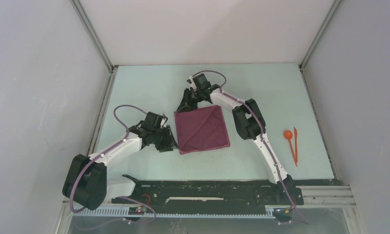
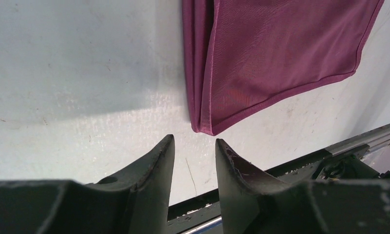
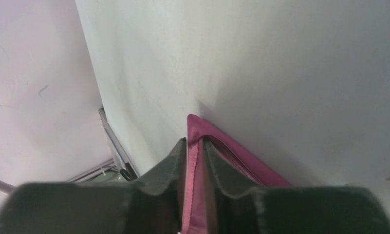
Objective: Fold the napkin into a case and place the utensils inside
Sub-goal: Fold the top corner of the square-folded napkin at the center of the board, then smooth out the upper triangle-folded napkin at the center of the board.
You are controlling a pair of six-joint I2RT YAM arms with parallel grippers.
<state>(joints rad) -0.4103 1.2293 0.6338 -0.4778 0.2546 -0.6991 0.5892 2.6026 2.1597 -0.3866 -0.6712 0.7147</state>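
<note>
Gripping the far corner of the folded maroon napkin (image 1: 202, 130) in the right pincer (image 3: 195, 142), fingers narrowed onto the cloth edge. Holding the left pincer (image 2: 195, 141) slightly parted and empty, just short of the napkin's near corner, not touching. Lying well to the right of both pincers on the tabletop (image 1: 261, 92): orange spoon (image 1: 288, 134) and slim orange utensil (image 1: 295, 132), side by side.

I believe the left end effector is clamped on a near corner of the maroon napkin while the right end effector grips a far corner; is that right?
Not quite. The left end effector is open and empty, just short of a near corner of the napkin, as the left wrist view shows. The right end effector does grip a far corner.
</note>
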